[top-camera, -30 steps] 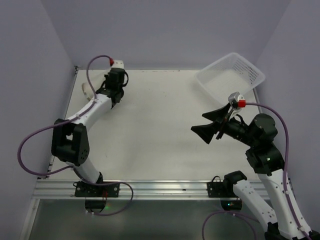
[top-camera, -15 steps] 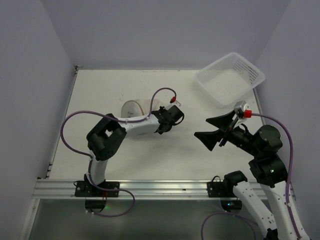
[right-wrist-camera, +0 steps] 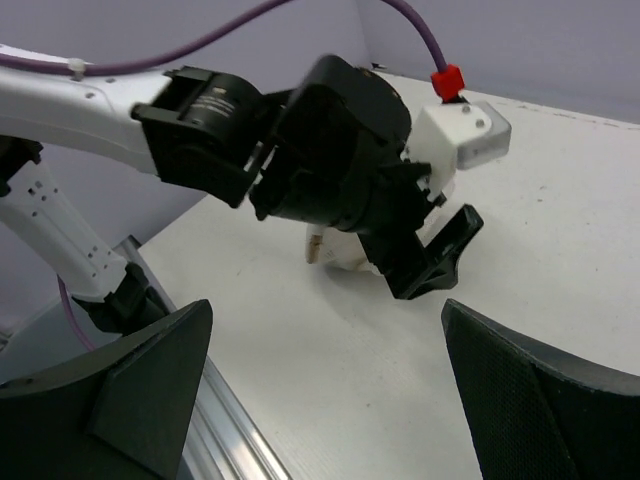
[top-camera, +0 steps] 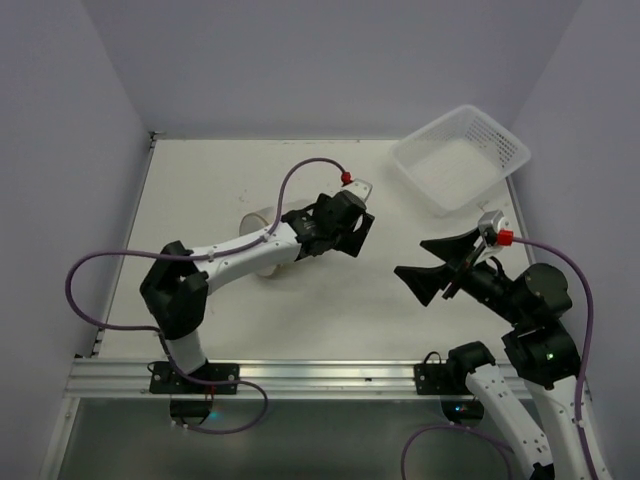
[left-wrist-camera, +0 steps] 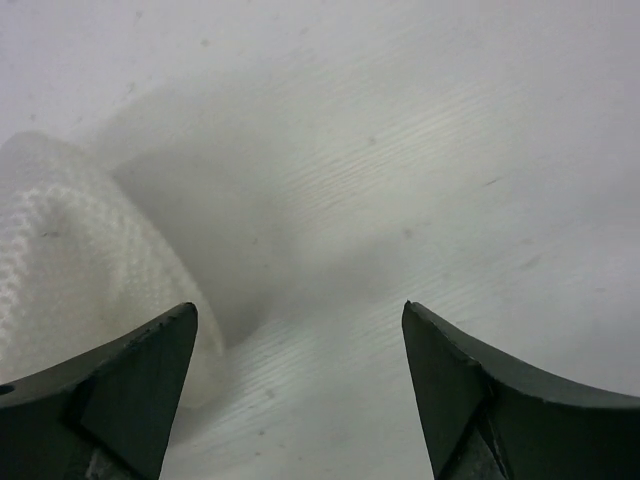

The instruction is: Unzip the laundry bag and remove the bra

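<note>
The round white mesh laundry bag (top-camera: pixel 256 219) lies left of the table's middle, partly covered by my left forearm. In the left wrist view its mesh side (left-wrist-camera: pixel 70 260) sits just beyond the left finger. My left gripper (top-camera: pixel 357 237) is open over bare table to the right of the bag, with nothing between its fingers (left-wrist-camera: pixel 299 308). My right gripper (top-camera: pixel 410 257) hovers open and empty, pointing left toward the left gripper (right-wrist-camera: pixel 400 200). The right wrist view shows the bag (right-wrist-camera: pixel 345 258) behind that gripper, with a tan bit on its rim. The bra is hidden.
A white perforated plastic basket (top-camera: pixel 460 160) stands tilted at the back right corner. Purple-grey walls close in the left, back and right sides. An aluminium rail (top-camera: pixel 330 378) runs along the near edge, also seen low in the right wrist view (right-wrist-camera: pixel 230 440).
My left arm swept from the back left corner to the middle, the bag came with it, and its gripper went from shut to open. The right gripper drifted slightly nearer and right.
</note>
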